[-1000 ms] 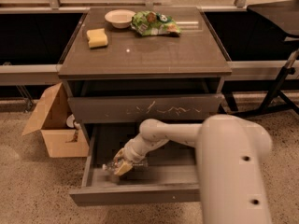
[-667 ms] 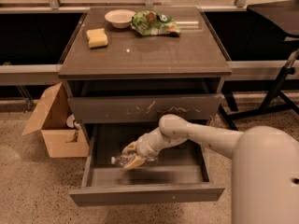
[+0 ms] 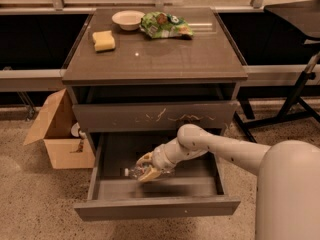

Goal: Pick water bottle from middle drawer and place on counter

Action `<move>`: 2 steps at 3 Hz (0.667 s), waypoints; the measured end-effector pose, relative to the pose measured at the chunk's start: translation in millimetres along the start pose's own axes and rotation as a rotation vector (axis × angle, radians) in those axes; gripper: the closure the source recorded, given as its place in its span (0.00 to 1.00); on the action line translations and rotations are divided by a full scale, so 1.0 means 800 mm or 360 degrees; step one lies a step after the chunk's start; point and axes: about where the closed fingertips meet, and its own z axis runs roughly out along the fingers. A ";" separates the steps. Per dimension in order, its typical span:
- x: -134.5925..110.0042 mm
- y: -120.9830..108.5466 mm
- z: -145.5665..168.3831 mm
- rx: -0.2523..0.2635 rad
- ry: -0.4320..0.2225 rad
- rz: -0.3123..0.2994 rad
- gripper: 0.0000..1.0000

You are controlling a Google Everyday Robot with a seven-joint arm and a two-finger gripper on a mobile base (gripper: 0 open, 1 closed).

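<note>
The white robot arm (image 3: 215, 146) reaches down from the right into the middle drawer (image 3: 155, 207), which is pulled wide open. At the end of the arm, the claw (image 3: 145, 171) is inside the drawer, over the left half of its floor. The claw is pinching the water bottle (image 3: 132, 172). The bottle lies on its side in the claw, with its white cap pointing to the left. I cannot tell if the bottle touches the drawer floor or hangs just above it.

Above the open drawer is another drawer front (image 3: 155, 116) with pale scratches on it, and it is closed.

The surface (image 3: 160, 59) on top of the cabinet is shiny and grey-brown. A small white bowl (image 3: 128, 19) sits by the back edge, left of the middle. A green snack bag (image 3: 165, 25) lies just beside the bowl, also by the back edge. A yellow sponge (image 3: 103, 40) sits near the back left corner.

An open cardboard box (image 3: 60, 134) stands on the floor, left of the cabinet.
</note>
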 end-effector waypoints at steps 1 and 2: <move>-0.029 0.005 -0.041 0.0102 0.0013 -0.0022 1.00; -0.078 0.016 -0.110 0.0287 0.0063 -0.0057 1.00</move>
